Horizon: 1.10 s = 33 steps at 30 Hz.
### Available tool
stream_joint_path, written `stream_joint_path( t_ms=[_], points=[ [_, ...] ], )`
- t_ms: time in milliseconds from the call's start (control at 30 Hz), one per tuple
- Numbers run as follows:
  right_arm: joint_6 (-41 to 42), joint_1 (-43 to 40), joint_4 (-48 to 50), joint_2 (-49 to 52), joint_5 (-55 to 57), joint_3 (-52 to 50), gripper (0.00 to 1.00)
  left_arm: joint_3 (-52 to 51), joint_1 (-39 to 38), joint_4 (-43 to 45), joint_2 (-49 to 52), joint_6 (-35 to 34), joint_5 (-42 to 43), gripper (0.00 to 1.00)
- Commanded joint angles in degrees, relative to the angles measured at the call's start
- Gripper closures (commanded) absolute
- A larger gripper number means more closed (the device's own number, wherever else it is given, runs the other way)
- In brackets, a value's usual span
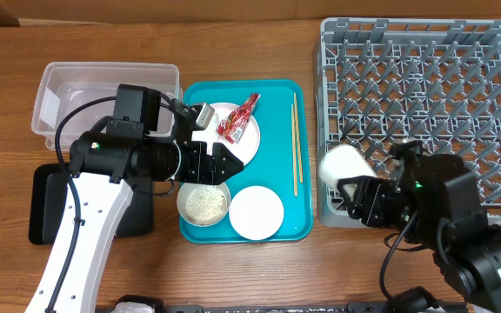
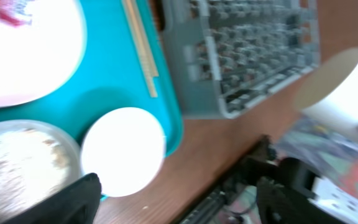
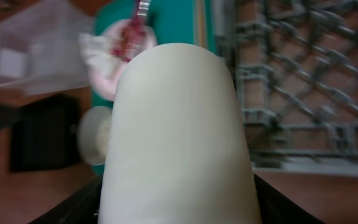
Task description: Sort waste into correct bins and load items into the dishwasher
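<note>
Our right gripper (image 1: 353,189) clamps the white cup (image 1: 341,163); we should carry it toward two o'clock and seat it between dish rack (image 1: 424,52) pegs. Our left gripper (image 1: 214,162) stands wide, empty.

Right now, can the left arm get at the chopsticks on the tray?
Probably yes. The left claw hangs open over the teal tray, and the chopsticks lie uncovered along its right side. The right claw, holding the cup, is close by.

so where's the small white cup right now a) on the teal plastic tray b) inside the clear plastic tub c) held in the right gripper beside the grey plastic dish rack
C: the small white cup sits in the right gripper, at the left edge of the grey plastic dish rack.
</note>
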Motion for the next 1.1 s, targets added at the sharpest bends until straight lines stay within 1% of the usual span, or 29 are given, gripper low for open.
stream_joint_path(
  t_ms=[0, 133, 200, 300, 333, 367, 433, 533, 600, 700, 767, 833, 900, 967, 1067],
  points=[
    [6.6, -0.2, -3.6, 5.8, 13.2, 1.2, 0.44, 0.4, -1.6, -0.3, -0.1, -0.4, -6.3, 0.23],
    [6.8, -0.2, -4.2, 14.9, 14.9, 1.2, 0.42, 0.4, -4.5, -1.2, -0.8, -0.5, -11.7, 0.27],
    [8.2, -0.2, -4.3, 19.1, 16.2, 1.2, 0.42, 0.4, -6.3, -2.3, -1.3, -0.5, -14.4, 0.29],
    [8.3, -0.2, -4.7, 25.8, 15.1, 1.2, 0.41, 0.4, -9.1, -4.1, -2.4, -0.5, -18.2, 0.32],
    [8.3, -0.2, -5.1, 26.8, 14.8, 1.2, 0.38, 0.4, -9.9, -4.4, -2.8, -0.6, -18.9, 0.33],
    [8.3, -0.2, -5.9, 29.5, 13.8, 1.2, 0.27, 0.4, -11.4, -4.7, -3.7, -1.6, -21.0, 0.33],
    [8.3, -0.2, -6.1, 31.1, 12.0, 1.2, 0.18, 0.4, -13.0, -4.6, -4.9, -3.3, -23.4, 0.33],
    [8.3, -0.2, -5.2, 30.4, 12.0, 1.9, 0.09, 0.4, -15.2, -4.0, -5.9, -5.7, -26.6, 0.32],
    [8.3, -0.2, -5.0, 28.8, 12.1, 3.5, 0.06, 0.3, -16.9, -3.8, -5.7, -6.9, -29.1, 0.32],
    [8.0, -0.2, -4.8, 25.0, 12.1, 7.1, 0.05, -0.1, -19.4, -4.0, -4.7, -10.8, -36.6, 0.32],
    [7.8, 0.0, -4.7, 21.8, 12.0, 9.7, 0.05, -1.2, -20.6, -4.0, -3.4, -15.7, -41.9, 0.34],
    [7.8, 0.0, -4.0, 18.6, 11.2, 11.4, 0.05, -3.1, -20.9, -3.1, -2.0, -19.0, -44.3, 0.34],
    [7.8, 0.0, -2.3, 15.0, 9.1, 11.8, 0.02, -5.8, -20.9, -0.8, -0.2, -20.5, -44.7, 0.36],
    [7.8, 0.0, -1.0, 11.4, 6.8, 11.8, 0.0, -8.8, -20.8, 3.4, 2.1, -20.7, -44.6, 0.37],
    [7.8, 0.0, -1.0, 8.3, 5.8, 11.8, 0.0, -11.3, -20.9, 9.0, 6.3, -20.7, -42.8, 0.46]
  ],
)
